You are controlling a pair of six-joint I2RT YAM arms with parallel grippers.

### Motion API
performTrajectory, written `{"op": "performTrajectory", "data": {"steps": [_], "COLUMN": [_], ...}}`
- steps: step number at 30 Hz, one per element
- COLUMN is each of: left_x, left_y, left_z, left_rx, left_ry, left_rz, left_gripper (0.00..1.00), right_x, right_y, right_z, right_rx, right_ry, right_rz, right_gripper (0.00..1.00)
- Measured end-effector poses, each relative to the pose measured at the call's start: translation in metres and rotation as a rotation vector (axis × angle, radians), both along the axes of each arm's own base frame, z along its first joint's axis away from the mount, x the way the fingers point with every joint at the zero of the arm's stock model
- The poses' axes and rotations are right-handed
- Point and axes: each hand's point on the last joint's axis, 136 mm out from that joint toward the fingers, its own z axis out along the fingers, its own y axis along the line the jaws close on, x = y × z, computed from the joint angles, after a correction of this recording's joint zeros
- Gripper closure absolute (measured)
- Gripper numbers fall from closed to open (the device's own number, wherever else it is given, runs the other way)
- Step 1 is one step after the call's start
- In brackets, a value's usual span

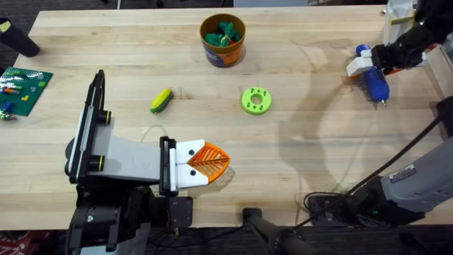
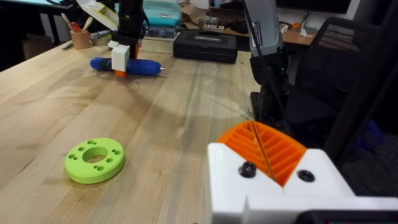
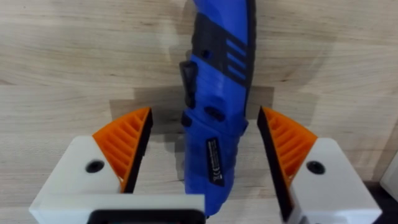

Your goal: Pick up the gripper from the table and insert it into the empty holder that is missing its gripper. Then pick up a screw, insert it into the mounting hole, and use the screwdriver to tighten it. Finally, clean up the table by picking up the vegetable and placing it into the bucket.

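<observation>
Screwdriver (image 1: 373,79) lies flat on the table (image 1: 304,156) at the far right, tip pointing toward the near edge. Right gripper (image 1: 362,65) sits over its rear half, white fingers spread; in the right wrist view the orange pads (image 3: 124,146) stand on either side of the blue body (image 3: 217,106) with a gap on both sides, not pressing it. So released, straddling the tool. Left wrist view shows the same from farther off: screwdriver (image 2: 134,65) flat on the wood, right gripper (image 2: 121,59) down over it.

Bucket (image 1: 223,39) stands upright at the far middle of the table, orange rim, dark blue lower band. Inside it are green and teal pieces, heaped up to about the rim; can't tell what they are.

Vegetable (image 1: 161,100), yellow with a green side, lies on the table left of centre, well apart from the bucket and not in it. Green disc with holes (image 1: 256,99) lies flat near the middle, between vegetable and screwdriver; it also shows in the left wrist view (image 2: 94,160).

Left gripper (image 1: 211,162) is raised over the near-left area, pointing right, orange pads pressed together into one wedge, clenched on nothing. Left wrist view confirms the pads (image 2: 273,149) meet, with only a thin seam between them.

Green baseplate with small bricks (image 1: 21,88) at the far left edge.
</observation>
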Motion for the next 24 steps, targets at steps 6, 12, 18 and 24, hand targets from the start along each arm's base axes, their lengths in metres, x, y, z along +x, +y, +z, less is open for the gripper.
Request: {"op": "performTrajectory", "data": {"steps": [6, 12, 18, 24], "left_x": [0.000, 0.000, 0.000, 0.001], "left_y": [0.000, 0.000, 0.000, 0.000], "left_z": [0.000, 0.000, 0.000, 0.000], "left_rx": [0.000, 0.000, 0.000, 0.001], "left_ry": [0.000, -0.001, -0.001, -0.001], "left_rz": [0.000, 0.001, 0.001, 0.004], "left_gripper": [0.991, 0.991, 0.991, 0.991], "right_x": [0.000, 0.004, 0.025, 0.032], "right_y": [-0.002, -0.003, -0.002, 0.004], "right_z": [-0.001, 0.000, 0.004, 0.006], "right_rx": [0.002, 0.002, 0.028, 0.087], "right_ry": [0.000, -0.025, -0.115, -0.159], "right_rz": [-0.014, -0.056, -0.042, -0.031], "right_gripper": [0.009, 0.008, 0.007, 0.008]}}
